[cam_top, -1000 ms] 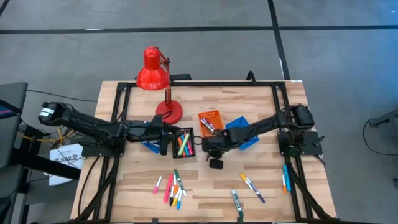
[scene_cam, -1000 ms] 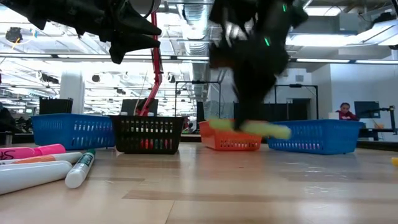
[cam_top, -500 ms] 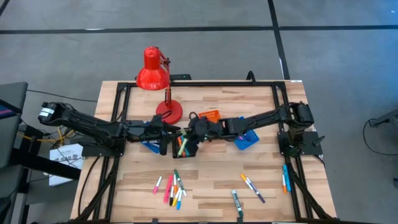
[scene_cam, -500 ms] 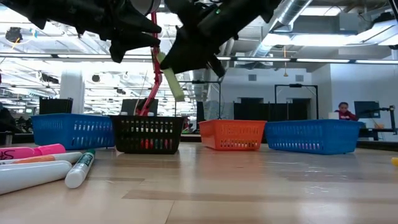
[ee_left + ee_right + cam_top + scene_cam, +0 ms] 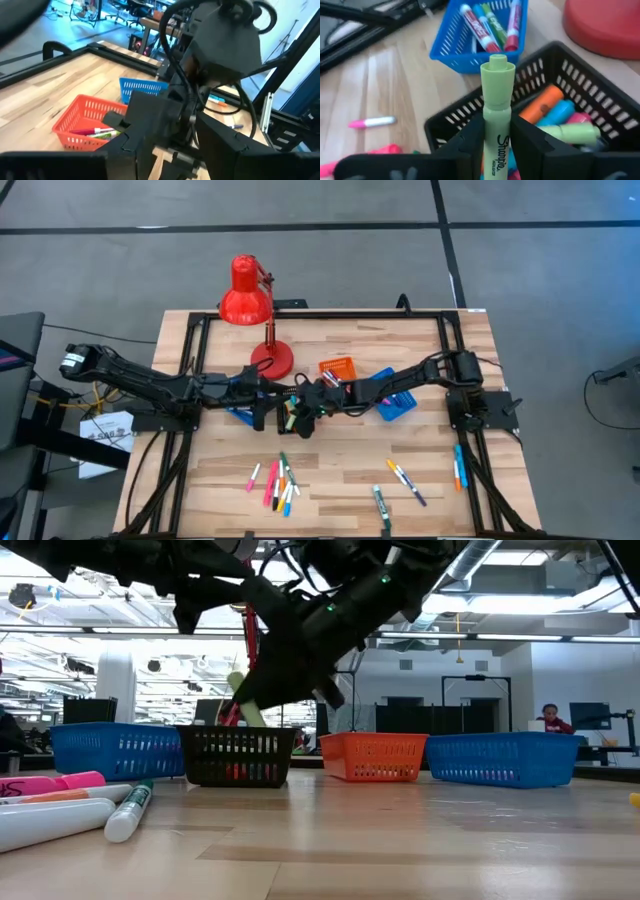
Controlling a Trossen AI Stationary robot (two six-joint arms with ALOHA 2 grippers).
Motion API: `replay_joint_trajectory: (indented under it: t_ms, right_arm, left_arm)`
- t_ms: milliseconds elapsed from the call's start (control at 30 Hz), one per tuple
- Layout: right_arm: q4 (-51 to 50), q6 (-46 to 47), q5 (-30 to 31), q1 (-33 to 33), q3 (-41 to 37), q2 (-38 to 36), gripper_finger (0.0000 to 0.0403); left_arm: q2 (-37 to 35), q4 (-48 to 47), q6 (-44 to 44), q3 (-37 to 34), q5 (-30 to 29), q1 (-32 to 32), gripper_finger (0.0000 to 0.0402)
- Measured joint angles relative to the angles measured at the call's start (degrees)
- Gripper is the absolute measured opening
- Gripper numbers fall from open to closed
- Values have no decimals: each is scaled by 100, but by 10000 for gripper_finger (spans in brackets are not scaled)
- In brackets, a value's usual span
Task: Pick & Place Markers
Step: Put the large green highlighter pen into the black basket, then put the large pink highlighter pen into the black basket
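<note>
Above the black tray near the middle of the table, the right gripper pinches a light green highlighter between its two fingers, the marker standing up out of the grip with its capped tip pointing away from the wrist. Inside the black tray lie more markers, orange, blue, pink and light green. Just beyond it sits a blue tray holding red, blue and green markers, and the red lamp has its round base beside the black tray. From the low view the green highlighter hangs tilted just over the black tray's rim. The left gripper waits beside the black tray on its left side, fingers spread apart and empty. An orange tray holds a few markers, and loose markers lie scattered along the table's front edge.
</note>
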Motion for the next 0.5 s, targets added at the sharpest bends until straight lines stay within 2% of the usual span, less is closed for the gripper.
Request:
replay_joint_trajectory:
  t_ms: [233, 333, 433, 500]
  right_arm:
    - [-421, -60, -7, -39, -4, -62, 128]
    - [-540, -501, -7, -29, -4, -284, 152]
    - [-719, -1035, -4, 40, -2, -666, 170]
    - [-931, -1316, -2, 96, -2, -1010, 177]
  left_arm:
    - [2, -28, -47, -13, 158, -3, 143]
    - [2, -24, -128, -13, 602, -96, 143]
    - [4, -67, 81, -13, 1325, -371, 140]
    - [47, -69, 87, 4, 1299, -719, 136]
